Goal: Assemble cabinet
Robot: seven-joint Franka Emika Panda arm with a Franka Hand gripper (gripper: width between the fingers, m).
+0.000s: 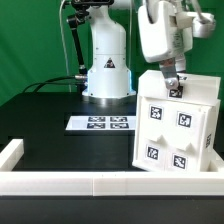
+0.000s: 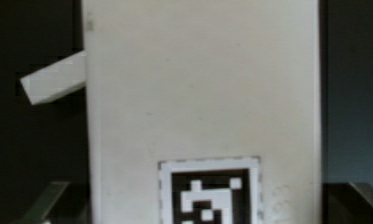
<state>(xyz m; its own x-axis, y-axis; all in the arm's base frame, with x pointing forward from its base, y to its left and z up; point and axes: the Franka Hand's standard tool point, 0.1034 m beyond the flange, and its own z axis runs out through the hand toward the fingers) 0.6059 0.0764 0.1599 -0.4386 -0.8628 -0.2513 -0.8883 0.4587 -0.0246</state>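
The cabinet [image 1: 178, 125] stands upright on the black table [image 1: 50, 120] at the exterior view's right, the gripper [image 1: 172, 86] apparently clenched on its top edge to steady it.

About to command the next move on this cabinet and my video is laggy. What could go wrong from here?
Two risks, both judgement calls.
1. The gripper sits right on top of the cabinet; it grips the top edge, but a lift may slip.
2. The cabinet stands close to the white rail at the table edge; a sideways push could jam or tip it.
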